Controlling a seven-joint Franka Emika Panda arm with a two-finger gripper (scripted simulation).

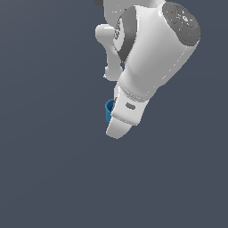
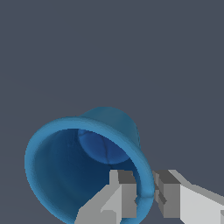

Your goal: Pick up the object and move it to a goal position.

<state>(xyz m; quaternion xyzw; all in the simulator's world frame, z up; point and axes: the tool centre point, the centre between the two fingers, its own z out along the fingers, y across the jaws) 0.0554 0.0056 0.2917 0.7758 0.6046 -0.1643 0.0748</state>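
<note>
The object is a small bright blue hollow cup (image 2: pixel 65 170), seen close in the wrist view with its open mouth toward the camera. My gripper (image 2: pixel 144 192) straddles the cup's rim: one grey finger (image 2: pixel 122 192) is inside the cup, the other (image 2: pixel 168 192) outside, and both seem to press on the wall. In the exterior view only a sliver of the cup (image 1: pixel 109 110) shows beside the white hand; the arm hides the fingers there.
A plain dark grey surface (image 1: pixel 49 169) fills both views. The large white arm (image 1: pixel 151 53) takes up the upper middle of the exterior view. No goal marker shows.
</note>
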